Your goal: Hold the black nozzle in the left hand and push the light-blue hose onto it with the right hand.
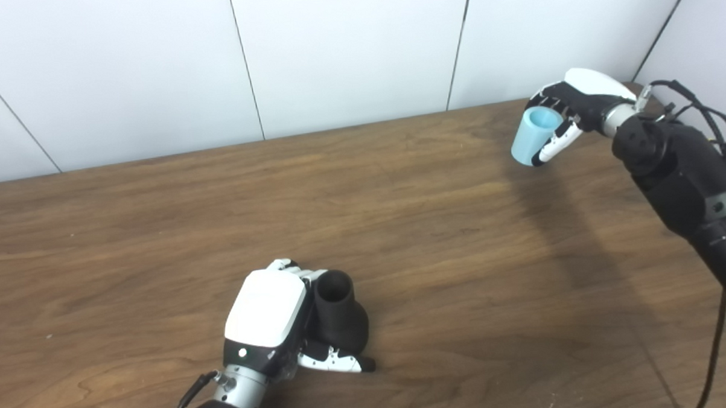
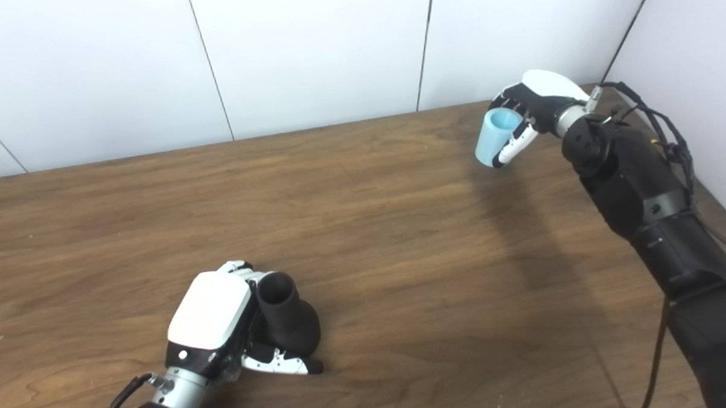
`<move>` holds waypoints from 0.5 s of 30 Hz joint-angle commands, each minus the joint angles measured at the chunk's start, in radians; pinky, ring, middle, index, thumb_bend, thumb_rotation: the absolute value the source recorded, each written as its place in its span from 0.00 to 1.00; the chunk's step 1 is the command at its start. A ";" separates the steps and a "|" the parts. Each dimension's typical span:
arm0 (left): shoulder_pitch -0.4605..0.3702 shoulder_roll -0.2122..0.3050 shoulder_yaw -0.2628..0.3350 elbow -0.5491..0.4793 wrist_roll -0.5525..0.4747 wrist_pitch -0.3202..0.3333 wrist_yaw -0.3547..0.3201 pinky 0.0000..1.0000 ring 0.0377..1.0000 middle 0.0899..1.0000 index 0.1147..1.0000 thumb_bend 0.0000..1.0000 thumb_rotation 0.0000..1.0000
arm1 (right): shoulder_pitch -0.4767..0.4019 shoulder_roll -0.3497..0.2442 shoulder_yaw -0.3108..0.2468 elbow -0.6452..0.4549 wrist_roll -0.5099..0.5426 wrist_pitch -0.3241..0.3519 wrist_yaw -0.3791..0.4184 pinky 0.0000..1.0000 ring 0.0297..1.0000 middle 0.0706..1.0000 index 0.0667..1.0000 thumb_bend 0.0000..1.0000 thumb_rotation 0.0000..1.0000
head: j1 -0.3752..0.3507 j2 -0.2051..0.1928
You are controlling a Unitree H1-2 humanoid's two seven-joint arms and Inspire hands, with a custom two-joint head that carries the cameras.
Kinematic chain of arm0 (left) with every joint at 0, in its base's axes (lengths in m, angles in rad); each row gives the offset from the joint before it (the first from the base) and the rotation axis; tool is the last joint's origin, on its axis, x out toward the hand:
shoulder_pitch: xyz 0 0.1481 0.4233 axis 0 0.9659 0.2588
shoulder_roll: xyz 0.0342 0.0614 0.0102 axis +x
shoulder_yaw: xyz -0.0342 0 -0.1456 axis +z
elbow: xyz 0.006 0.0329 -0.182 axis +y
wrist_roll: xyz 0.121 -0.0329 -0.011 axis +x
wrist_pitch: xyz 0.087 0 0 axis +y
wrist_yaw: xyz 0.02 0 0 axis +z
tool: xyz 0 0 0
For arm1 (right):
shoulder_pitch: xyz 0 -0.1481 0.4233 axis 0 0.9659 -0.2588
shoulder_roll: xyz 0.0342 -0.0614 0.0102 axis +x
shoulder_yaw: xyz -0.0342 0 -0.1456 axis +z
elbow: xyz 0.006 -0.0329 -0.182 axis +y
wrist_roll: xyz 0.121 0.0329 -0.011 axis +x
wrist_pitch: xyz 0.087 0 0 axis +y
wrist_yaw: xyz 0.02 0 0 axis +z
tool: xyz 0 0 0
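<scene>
Left hand (image 1: 270,319) hides nozzle (image 1: 340,316) base; hose (image 1: 533,136) partly covered.

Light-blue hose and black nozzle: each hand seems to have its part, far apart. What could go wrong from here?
1. The hose sits tilted in the right hand, pinched near one end, so it might slip or arrive misaligned.
2. The nozzle is held low by the left hand, close to the table; a hard push could twist it in the fingers.
3. The right hand has a long way to cross, so aim may drift.
</scene>
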 commanded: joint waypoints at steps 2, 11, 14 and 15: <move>0.002 0.027 0.004 0.003 0.020 0.001 -0.032 0.78 0.56 0.43 0.43 0.52 0.00 | -0.040 -0.043 -0.004 -0.012 -0.007 -0.026 -0.016 0.65 0.67 0.67 0.68 0.89 0.20 | -0.001 0.001; 0.001 0.029 0.005 0.002 0.016 0.001 -0.036 0.78 0.57 0.44 0.42 0.52 0.00 | -0.040 -0.043 -0.003 -0.007 -0.002 -0.052 -0.042 0.58 0.58 0.60 0.63 0.85 0.15 | -0.004 0.002; 0.001 0.027 0.006 0.001 0.015 0.002 -0.038 0.78 0.57 0.44 0.42 0.52 0.00 | -0.030 -0.035 -0.005 -0.030 -0.027 -0.030 -0.063 0.54 0.53 0.56 0.52 0.64 0.13 | -0.004 0.002; 0.001 0.028 0.005 0.000 0.016 0.002 -0.038 0.78 0.57 0.44 0.42 0.52 0.00 | -0.027 -0.032 -0.005 -0.038 -0.037 -0.017 -0.070 0.54 0.51 0.49 0.50 0.59 0.06 | -0.004 0.002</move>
